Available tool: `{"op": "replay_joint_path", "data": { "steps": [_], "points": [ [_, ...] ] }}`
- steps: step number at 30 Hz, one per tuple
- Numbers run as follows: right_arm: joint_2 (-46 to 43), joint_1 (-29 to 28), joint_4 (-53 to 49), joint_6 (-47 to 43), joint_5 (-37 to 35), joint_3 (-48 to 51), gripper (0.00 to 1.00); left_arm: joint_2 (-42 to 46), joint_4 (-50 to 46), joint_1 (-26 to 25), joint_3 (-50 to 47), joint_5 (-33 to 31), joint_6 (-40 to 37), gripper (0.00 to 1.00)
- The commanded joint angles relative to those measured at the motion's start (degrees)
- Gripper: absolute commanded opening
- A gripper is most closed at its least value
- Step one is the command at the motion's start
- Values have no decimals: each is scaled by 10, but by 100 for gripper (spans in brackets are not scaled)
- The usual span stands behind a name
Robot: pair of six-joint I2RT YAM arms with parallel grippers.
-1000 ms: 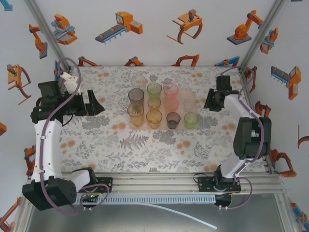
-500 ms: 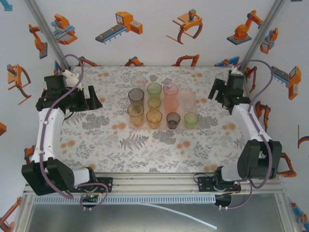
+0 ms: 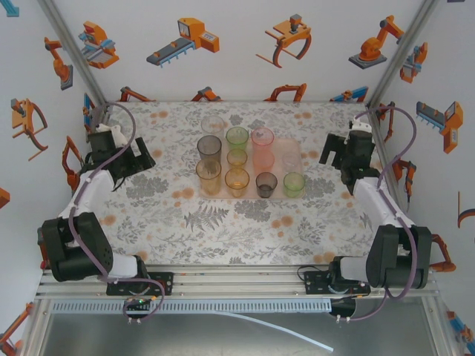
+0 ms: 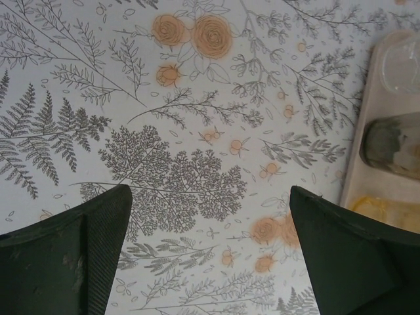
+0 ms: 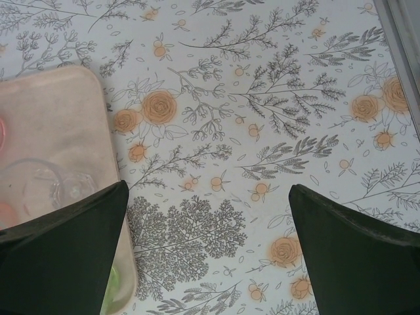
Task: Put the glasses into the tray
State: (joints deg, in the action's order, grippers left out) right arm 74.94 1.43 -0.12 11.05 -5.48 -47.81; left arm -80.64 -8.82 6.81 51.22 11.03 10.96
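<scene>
Tablecloth (image 3: 223, 230) floral; walls (image 3: 237, 74) bear robot stickers (image 3: 185, 41); left end effector (image 4: 210, 197), right end effector (image 5: 207, 190) wide open, empty.

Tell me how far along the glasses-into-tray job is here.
Done: all eleven glasses stand on the tray, counted from the top view. In hand: nothing; the left pincer and right pincer are open and empty, over the tablecloth on either side of the tray. Left: apparently nothing.

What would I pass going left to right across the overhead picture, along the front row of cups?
First the left gripper → tall amber glass → short orange glass → smoky grey glass → green glass → right gripper.
</scene>
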Motion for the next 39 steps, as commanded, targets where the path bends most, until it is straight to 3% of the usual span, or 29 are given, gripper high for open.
{"op": "replay_joint_path", "data": {
  "steps": [1,4,7,12,21,27,32,37,39],
  "points": [
    [0,5,11,2,33,-8,98,-22,164,-1,-54,-23,15,97],
    [-5,5,9,-12,49,-1,99,-47,249,-1,-89,-29,2,97],
    [-19,6,36,-28,64,31,99,-45,251,2,-87,-43,-2,97],
    [-35,6,93,-28,14,87,99,0,359,-3,-163,-53,-2,97],
    [-35,11,191,-36,-27,168,100,11,395,-3,-235,-39,-56,97],
    [-18,16,259,-46,-23,199,100,-28,468,-4,-247,-50,-23,97],
    [-6,19,329,-42,-23,222,100,-35,456,-24,-239,-71,-43,97],
    [12,22,366,-40,-20,242,100,-29,554,-41,-295,-91,-57,97],
    [14,23,371,-41,-18,248,100,-69,636,-55,-319,-103,-71,97]
  ]
}}
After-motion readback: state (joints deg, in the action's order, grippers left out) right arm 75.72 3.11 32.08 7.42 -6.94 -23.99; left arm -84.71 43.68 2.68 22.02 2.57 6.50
